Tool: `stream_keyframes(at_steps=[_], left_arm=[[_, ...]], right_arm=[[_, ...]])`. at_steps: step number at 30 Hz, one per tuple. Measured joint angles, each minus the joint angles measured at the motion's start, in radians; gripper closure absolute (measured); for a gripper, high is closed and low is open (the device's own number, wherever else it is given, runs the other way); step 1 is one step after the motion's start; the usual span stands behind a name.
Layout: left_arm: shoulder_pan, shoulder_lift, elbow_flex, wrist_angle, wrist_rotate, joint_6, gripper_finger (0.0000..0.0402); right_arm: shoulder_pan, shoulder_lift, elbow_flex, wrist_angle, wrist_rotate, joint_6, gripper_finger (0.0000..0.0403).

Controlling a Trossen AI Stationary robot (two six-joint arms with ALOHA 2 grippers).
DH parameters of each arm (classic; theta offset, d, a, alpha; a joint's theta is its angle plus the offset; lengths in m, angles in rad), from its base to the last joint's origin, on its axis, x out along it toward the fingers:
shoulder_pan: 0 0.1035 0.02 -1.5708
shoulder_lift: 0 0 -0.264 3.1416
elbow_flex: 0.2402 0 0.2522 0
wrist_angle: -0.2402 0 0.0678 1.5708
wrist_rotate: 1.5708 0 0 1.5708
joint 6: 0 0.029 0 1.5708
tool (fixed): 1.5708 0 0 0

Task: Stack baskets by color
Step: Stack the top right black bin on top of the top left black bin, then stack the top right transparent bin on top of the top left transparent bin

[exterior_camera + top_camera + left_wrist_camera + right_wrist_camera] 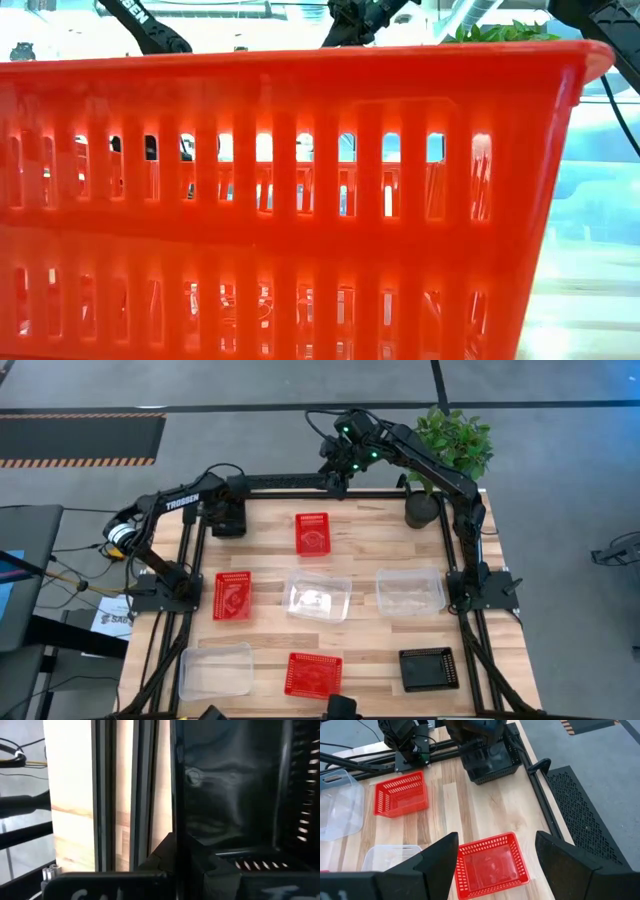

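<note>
My left gripper [228,510] is at the table's far left corner, shut on a black perforated basket [228,523] whose inside fills the left wrist view [230,795]. My right gripper [495,842] hangs open high over the far edge [337,475], above a red basket [490,870] and touching nothing. Two more red baskets [233,596] [314,674], three clear baskets [318,596] [410,590] [215,670] and a second black basket [429,668] rest on their bottoms on the wooden table. My left gripper has the black basket by the upper wall [174,815] on the side toward the table's left edge, coming at it from above and pointing steeply down. The gripper's own body hides the fingertips. Whether the basket's bottom is off the table, I cannot tell.
A potted green plant [450,440] stands at the far right corner. Black frame rails [290,482] run along the far and side edges. The near red basket [280,200] fills the low view. Bare wood lies between the baskets.
</note>
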Motion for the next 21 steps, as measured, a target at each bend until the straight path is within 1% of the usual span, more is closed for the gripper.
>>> stream_keyframes(at_steps=[4,7,10,12,16,21], left_arm=[[-0.001,-0.001,-0.036,0.044,-0.001,0.012,0.0401],[-0.001,-0.001,-0.040,0.044,-0.006,0.035,0.0400],[-0.002,-0.001,-0.041,0.035,-0.015,0.060,0.0382],[-0.002,0.000,-0.042,0.033,-0.015,0.076,0.0359],[-0.009,0.000,-0.017,0.008,-0.022,0.083,0.0295],[-0.033,0.000,0.044,-0.038,-0.076,0.090,0.0210]], right_arm=[[0.000,0.000,0.000,0.000,0.000,0.000,0.0117],[0.000,0.000,0.000,0.000,0.000,0.000,0.0117],[0.000,0.000,0.000,0.003,0.000,0.004,0.0117],[0.000,0.000,0.000,0.006,0.000,0.008,0.0117],[0.000,0.000,0.000,0.011,0.000,0.008,0.0117],[0.000,0.000,0.000,0.016,0.000,0.008,0.0117]])
